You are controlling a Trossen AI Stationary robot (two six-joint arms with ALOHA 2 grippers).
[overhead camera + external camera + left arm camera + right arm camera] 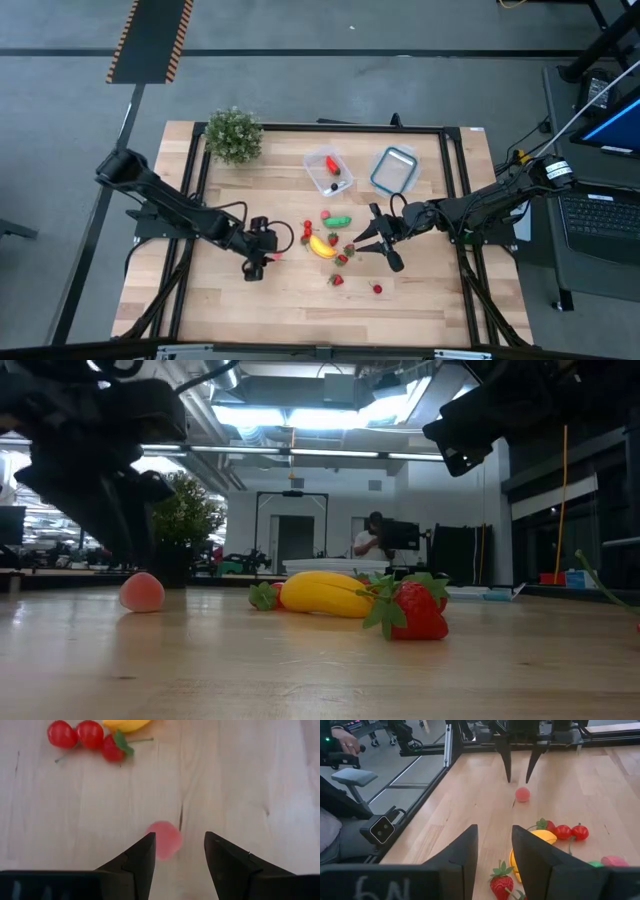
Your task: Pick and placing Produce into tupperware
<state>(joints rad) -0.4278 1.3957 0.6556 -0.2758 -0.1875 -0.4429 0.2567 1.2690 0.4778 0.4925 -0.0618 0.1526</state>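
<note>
Lying banana (322, 246), long axis diagonal

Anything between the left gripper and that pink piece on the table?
Nothing visible. The left gripper is open just short of the pink piece, with only bare wooden table between. The banana and cherries lie beyond it, out of the way.

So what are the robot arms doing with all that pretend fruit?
They are sorting toy produce into the clear tupperware, which already holds a couple of pieces. The left gripper hangs open just above a small pink ball on the table, not gripping it yet. The right gripper hangs open and empty near the banana, the cherries and the strawberries.
</note>
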